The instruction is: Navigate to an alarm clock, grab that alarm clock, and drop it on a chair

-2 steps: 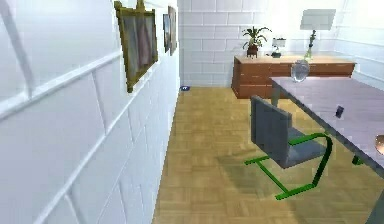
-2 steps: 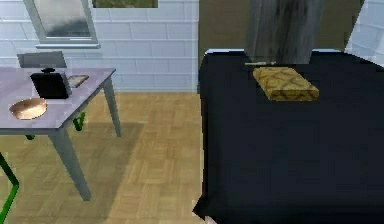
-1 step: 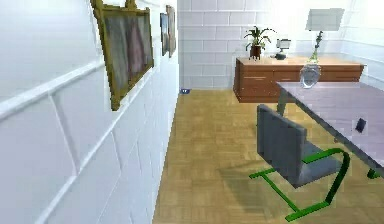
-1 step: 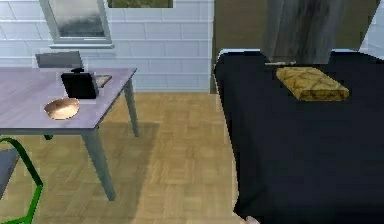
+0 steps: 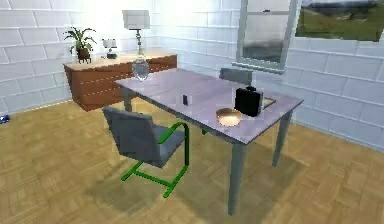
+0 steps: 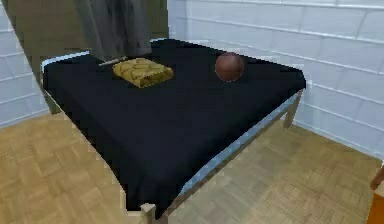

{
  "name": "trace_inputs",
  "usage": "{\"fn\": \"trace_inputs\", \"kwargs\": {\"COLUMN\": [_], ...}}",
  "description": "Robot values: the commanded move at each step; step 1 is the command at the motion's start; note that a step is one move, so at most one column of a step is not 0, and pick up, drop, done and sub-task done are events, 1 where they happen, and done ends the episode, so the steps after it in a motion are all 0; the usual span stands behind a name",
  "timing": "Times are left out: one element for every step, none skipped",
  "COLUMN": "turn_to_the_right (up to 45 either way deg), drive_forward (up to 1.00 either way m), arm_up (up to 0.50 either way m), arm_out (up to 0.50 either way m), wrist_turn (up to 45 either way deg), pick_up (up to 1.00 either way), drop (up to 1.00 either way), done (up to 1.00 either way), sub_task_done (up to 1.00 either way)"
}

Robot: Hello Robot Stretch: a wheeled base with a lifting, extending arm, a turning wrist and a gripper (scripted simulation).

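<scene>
In the forward view a grey chair (image 5: 148, 138) with a green frame stands at the near side of a long grey table (image 5: 205, 92). The back of a second grey chair (image 5: 236, 75) rises behind the table's far side. On a wooden sideboard (image 5: 105, 80) against the back wall, a small pale thing (image 5: 109, 45) sits between a potted plant (image 5: 81, 43) and a table lamp (image 5: 136, 30); it is too small to name. A small dark thing (image 5: 186, 97) stands on the tabletop.
The table also carries a glass vessel (image 5: 141, 68), a black box (image 5: 248, 100) and a bowl (image 5: 230, 118). A window (image 5: 266, 30) and a picture (image 5: 340, 20) hang on the right wall. In the arm side view a black-covered bed (image 6: 170, 130) bears a brown ball (image 6: 230, 67) and a tan folded thing (image 6: 143, 72). Wood floor lies around both.
</scene>
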Motion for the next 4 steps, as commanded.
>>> {"fn": "trace_inputs", "kwargs": {"turn_to_the_right": [45.0, 0.0, -6.0, 0.0], "drive_forward": [0.0, 0.05, 0.0, 0.3], "arm_up": [0.0, 0.0, 0.0, 0.0], "arm_out": [0.0, 0.0, 0.0, 0.0], "wrist_turn": [0.0, 0.0, 0.0, 0.0], "pick_up": [0.0, 0.0, 0.0, 0.0], "drop": [0.0, 0.0, 0.0, 0.0], "done": [0.0, 0.0, 0.0, 0.0], "sub_task_done": [0.0, 0.0, 0.0, 0.0]}}
